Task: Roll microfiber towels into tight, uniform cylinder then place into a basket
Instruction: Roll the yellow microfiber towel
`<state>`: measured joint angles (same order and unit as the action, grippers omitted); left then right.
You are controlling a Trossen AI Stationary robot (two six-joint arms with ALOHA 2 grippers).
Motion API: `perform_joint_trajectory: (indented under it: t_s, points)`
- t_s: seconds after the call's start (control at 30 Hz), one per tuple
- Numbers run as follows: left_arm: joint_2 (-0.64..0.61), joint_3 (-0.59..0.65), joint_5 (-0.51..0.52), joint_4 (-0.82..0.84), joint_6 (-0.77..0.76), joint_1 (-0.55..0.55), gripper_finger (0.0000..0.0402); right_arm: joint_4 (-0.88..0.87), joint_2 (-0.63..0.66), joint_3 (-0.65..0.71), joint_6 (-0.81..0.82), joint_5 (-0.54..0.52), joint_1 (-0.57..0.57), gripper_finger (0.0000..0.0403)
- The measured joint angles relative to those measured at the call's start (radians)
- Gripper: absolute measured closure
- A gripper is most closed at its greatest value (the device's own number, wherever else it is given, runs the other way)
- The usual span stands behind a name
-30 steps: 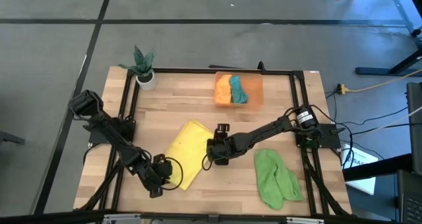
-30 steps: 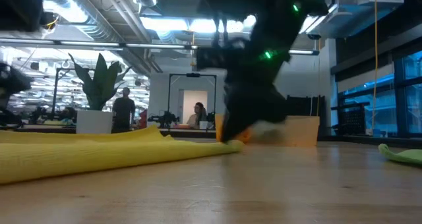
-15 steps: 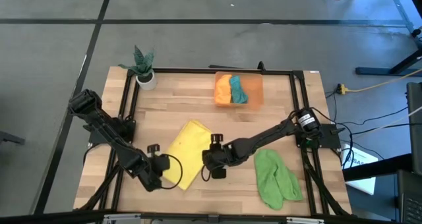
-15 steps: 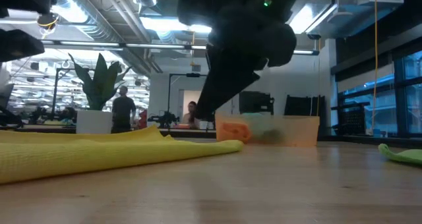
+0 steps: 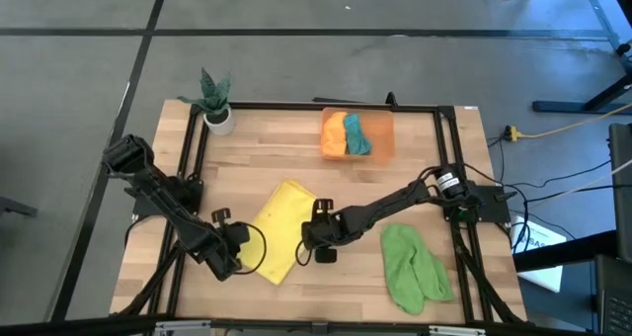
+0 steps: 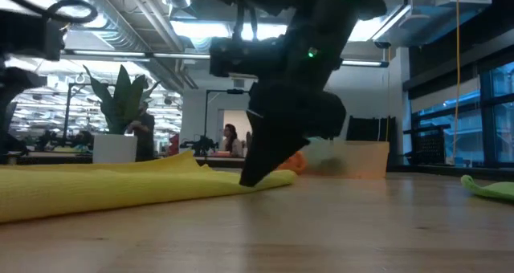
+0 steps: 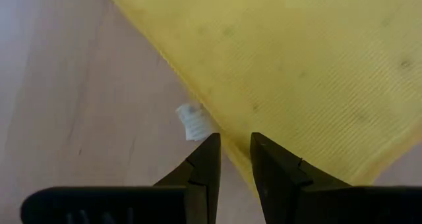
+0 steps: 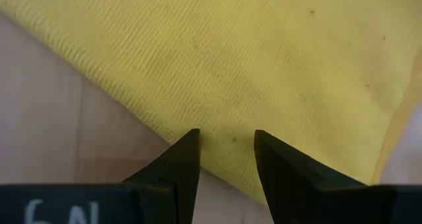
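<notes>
1. Four towels counted: yellow towel [image 5: 279,228] spread flat near the table's front middle, light green towel [image 5: 413,265] crumpled well to its right, orange towel [image 5: 335,134] and teal towel [image 5: 356,133] rolled side by side inside the one basket [image 5: 383,130] at the far edge.
2. Two grippers, one at each side edge of the yellow towel: left gripper [image 5: 233,239] low at its left edge, right gripper [image 5: 318,239] at its right edge.
3. Seen only in the wrist views: left gripper's fingers [image 7: 207,163] slightly parted, straddling the towel's hem beside a small white tag [image 7: 192,122]; right gripper's fingers [image 8: 187,158] slightly parted, tips down on the yellow cloth (nothing pinched between them).
4. Seen only in the low view: yellow towel lying as a low fold across the wood, right arm dark above it, two people [image 6: 230,138] far off.
5. One light wooden table [image 5: 415,193] with black frame rails, one potted plant [image 5: 214,99] at its far left corner; grey floor around, ceiling lights and blue-lit windows beyond.
</notes>
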<state>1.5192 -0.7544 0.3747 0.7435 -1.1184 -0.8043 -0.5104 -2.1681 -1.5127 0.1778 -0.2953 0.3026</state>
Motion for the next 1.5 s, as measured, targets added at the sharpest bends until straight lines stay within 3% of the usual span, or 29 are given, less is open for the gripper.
perform_joint_trajectory:
  t_s: [0.2, 0.5, 1.13, 1.27, 1.5]
  points:
    - [0.000, 0.036, -0.034, -0.045, -0.007, 0.001, 0.0325, -0.008, -0.008, -0.003, -0.001, 0.018, -0.015, 0.0257]
    - [-0.005, 0.093, -0.041, -0.264, 0.001, -0.003, 0.0325, -0.055, -0.008, -0.003, -0.027, -0.020, -0.039, 0.0257]
    - [0.000, 0.095, -0.052, -0.344, 0.005, -0.002, 0.0325, -0.028, -0.013, 0.001, -0.110, -0.217, -0.103, 0.0257]
    - [0.000, 0.095, -0.051, -0.344, 0.041, -0.004, 0.0325, -0.047, -0.008, -0.007, -0.212, -0.293, -0.064, 0.0257]
    - [0.000, 0.067, -0.032, -0.328, 0.062, -0.026, 0.0325, -0.053, 0.028, -0.034, -0.289, -0.308, 0.062, 0.0257]
